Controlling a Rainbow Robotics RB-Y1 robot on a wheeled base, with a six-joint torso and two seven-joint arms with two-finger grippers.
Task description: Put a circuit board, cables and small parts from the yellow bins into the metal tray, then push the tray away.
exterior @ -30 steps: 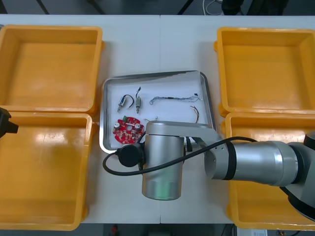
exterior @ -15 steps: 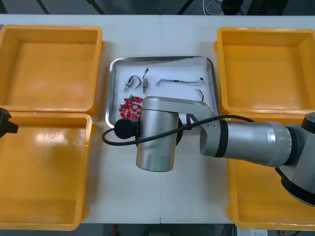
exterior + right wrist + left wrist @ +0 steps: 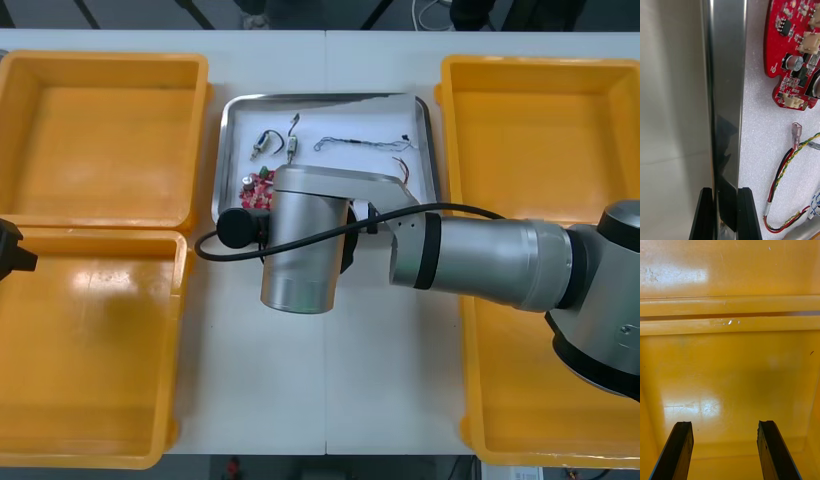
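Yellow plastic takes up the left side of the table: the two left yellow bins (image 3: 100,140) (image 3: 90,350) look bare inside. The left gripper (image 3: 724,423) hangs parked over the nearer one, released, with its fingers standing wide apart and nothing between them.

Between the bin pairs, toward the table's far edge, sits the metal tray (image 3: 222,160), white inside and already loaded. Near its left wall lies the round red circuit board (image 3: 256,188), partly hidden under the right arm. Beyond it are two small metal parts (image 3: 265,143) (image 3: 291,148). A twisted blue and white cable (image 3: 360,143) stretches toward the tray's right wall, and a red and yellow cable (image 3: 405,170) lies nearer the arm.

The right gripper (image 3: 725,191) reaches across from the right and is clenched on the tray's near rim (image 3: 726,75). Its two black fingers pinch the shiny lip, one outside on the table side and one inside, beside the board (image 3: 793,56) and the red and yellow cable (image 3: 786,168).

On the right, the two right yellow bins (image 3: 545,140) (image 3: 520,400) also look bare where they show.

By my reading the gathering is finished, with board, cables and parts all in the tray. What is left is the push, for which the grip on the rim is set. Whether the tray sits far enough away I cannot tell.
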